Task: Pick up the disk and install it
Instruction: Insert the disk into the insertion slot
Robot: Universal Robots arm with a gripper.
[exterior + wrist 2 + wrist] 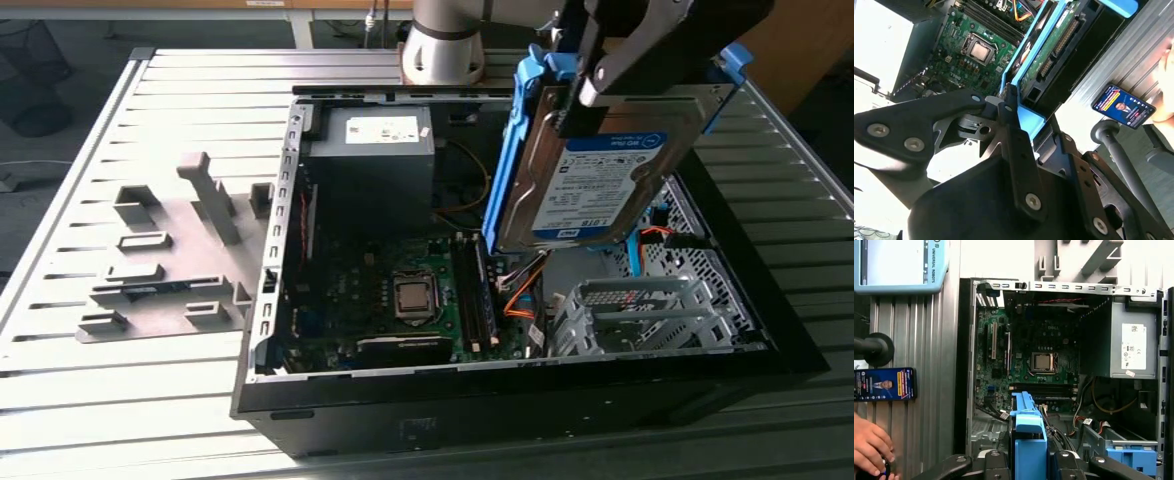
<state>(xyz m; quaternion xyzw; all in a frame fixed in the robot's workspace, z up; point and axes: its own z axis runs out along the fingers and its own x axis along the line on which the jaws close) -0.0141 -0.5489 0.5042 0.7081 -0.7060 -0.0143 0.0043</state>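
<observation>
Blue-framed disk (594, 190) hung on edge over the open computer case (274, 250), clamped between the gripper (627, 95) fingers; exterior view gave its label; first wrist view gave a hand (869, 447) near a phone (885, 384).

This is looking like a robotics lab or workshop: a slatted metal bench (120, 400) is filling the exterior view, carrying 1 open computer case (534, 385) at the centre and grey fixture blocks (167, 270) at the left, with the robot arm's base (443, 50) standing at the top centre. In the first wrist view a teach pendant (901, 265) and a phone (885, 384) are sitting at the bench's edge, near a person's hand (871, 445).
</observation>
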